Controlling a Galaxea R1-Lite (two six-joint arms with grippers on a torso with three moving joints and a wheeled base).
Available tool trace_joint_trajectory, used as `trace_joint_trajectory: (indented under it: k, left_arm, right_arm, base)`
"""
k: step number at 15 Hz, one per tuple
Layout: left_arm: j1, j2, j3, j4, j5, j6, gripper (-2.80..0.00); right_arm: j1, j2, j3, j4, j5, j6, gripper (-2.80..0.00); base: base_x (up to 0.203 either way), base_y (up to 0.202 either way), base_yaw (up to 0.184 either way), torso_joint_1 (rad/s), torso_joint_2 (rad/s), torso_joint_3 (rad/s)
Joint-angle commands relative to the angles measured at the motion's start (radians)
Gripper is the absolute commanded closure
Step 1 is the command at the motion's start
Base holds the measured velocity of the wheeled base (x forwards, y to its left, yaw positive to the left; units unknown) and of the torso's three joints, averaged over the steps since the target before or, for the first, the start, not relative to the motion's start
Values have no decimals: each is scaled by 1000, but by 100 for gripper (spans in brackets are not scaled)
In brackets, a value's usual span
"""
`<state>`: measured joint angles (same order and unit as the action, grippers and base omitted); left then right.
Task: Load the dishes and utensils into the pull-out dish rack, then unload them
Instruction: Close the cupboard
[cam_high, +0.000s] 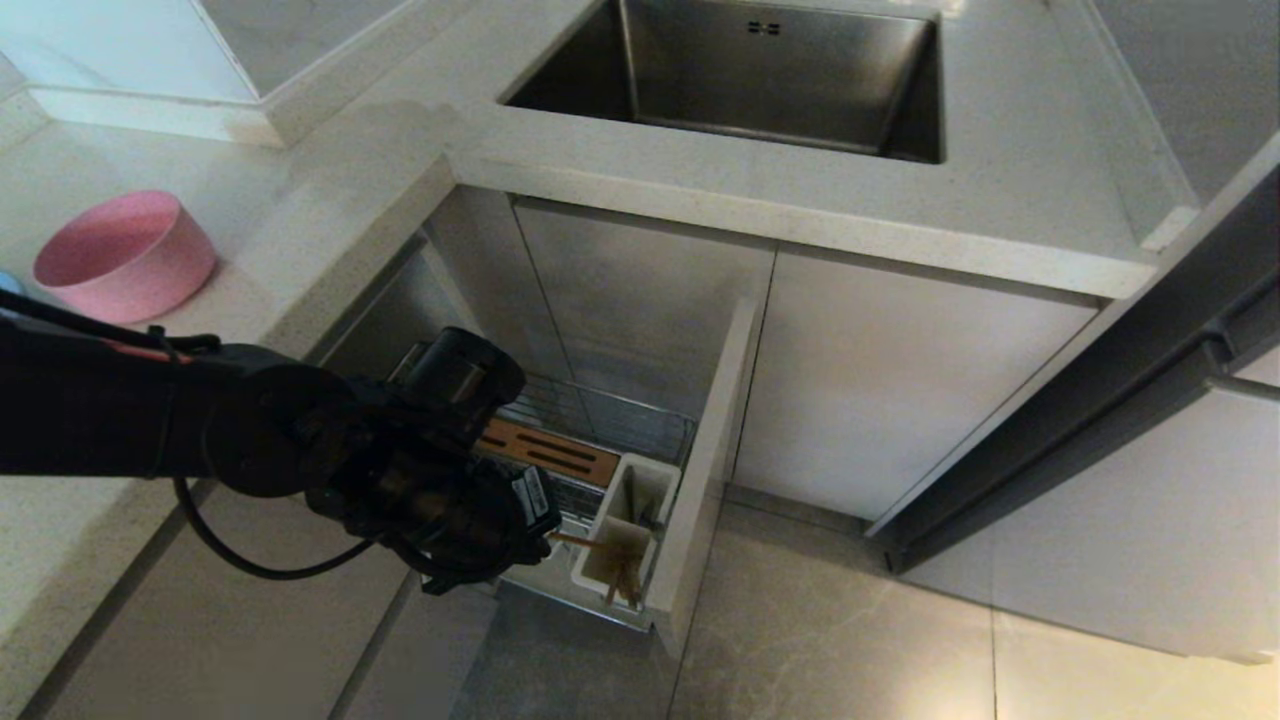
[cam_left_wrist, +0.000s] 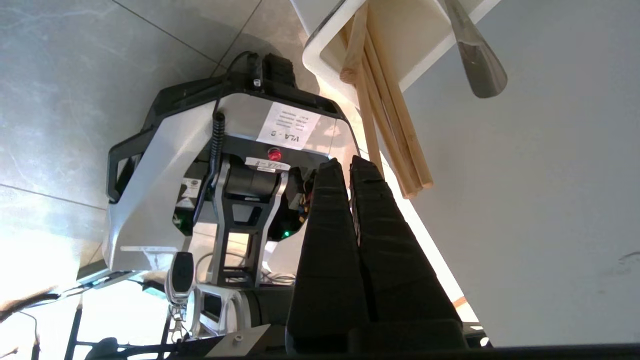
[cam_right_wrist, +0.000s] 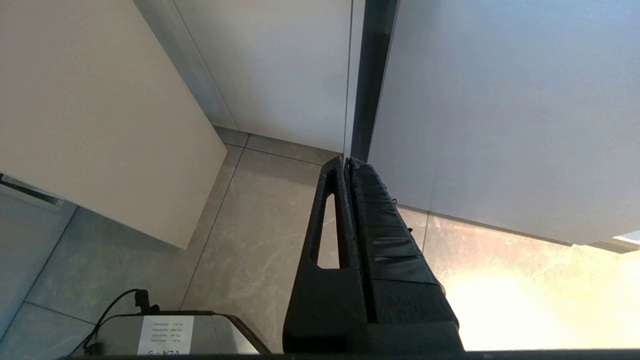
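The left end effector (cam_high: 545, 520) hangs low at the near end of the pull-out dish rack (cam_high: 600, 440), its fingers (cam_left_wrist: 330, 210) pressed together and holding nothing, just short of the chopsticks (cam_left_wrist: 387, 145) leaning out of the nearest white utensil cup (cam_high: 612, 560). The spoon (cam_left_wrist: 475, 65) stands in the next cup. The right end effector (cam_right_wrist: 347, 162) is parked well above the floor, closed and empty. Farther off, the pink bowl (cam_high: 125, 255) sits on the counter (cam_high: 330, 190) left of the steel sink (cam_high: 760, 75)
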<state>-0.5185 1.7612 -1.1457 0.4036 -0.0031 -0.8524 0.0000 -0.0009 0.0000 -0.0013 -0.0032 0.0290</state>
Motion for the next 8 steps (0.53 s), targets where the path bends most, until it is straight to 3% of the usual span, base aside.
trace_joint_trajectory:
  k: [1, 8]
  left_arm:
    - [0, -3, -2, 1, 2, -7, -280]
    - [0, -8, -2, 1, 5, -5, -280]
  right_arm:
    - [0, -1, 0, 0, 0, 0, 0]
    - [0, -1, 0, 0, 0, 0, 0]
  base:
    - [0, 0, 0, 0, 0, 0]
    - [0, 0, 0, 0, 0, 0]
